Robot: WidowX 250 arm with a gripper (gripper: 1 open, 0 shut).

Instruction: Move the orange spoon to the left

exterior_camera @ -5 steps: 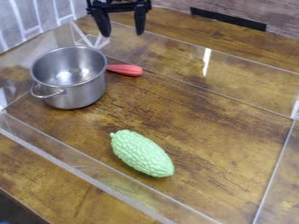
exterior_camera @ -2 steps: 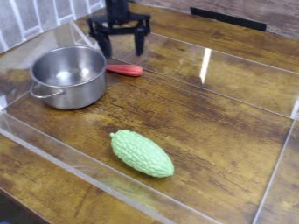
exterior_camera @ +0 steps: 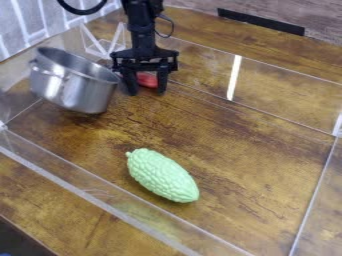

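The orange spoon point(exterior_camera: 152, 81) lies on the wooden table just right of the steel pot point(exterior_camera: 70, 82); only a bit of its red-orange bowl shows. My gripper point(exterior_camera: 146, 80) points straight down and stands low over the spoon, its two black fingers point(exterior_camera: 168, 73) spread to either side of it. The jaws look open, with a gap around the spoon. The spoon's handle is hidden behind the fingers. The pot looks tilted, its rim leaning toward the right.
A bumpy green gourd point(exterior_camera: 162, 175) lies in the front middle. Clear plastic walls point(exterior_camera: 237, 78) fence the wooden table on the right, back and front left. A dark strip point(exterior_camera: 261, 20) runs along the back right.
My gripper has come down from above the back wall and a little nearer, until its fingers straddle the spoon. The pot now sits tilted and shifted slightly left.
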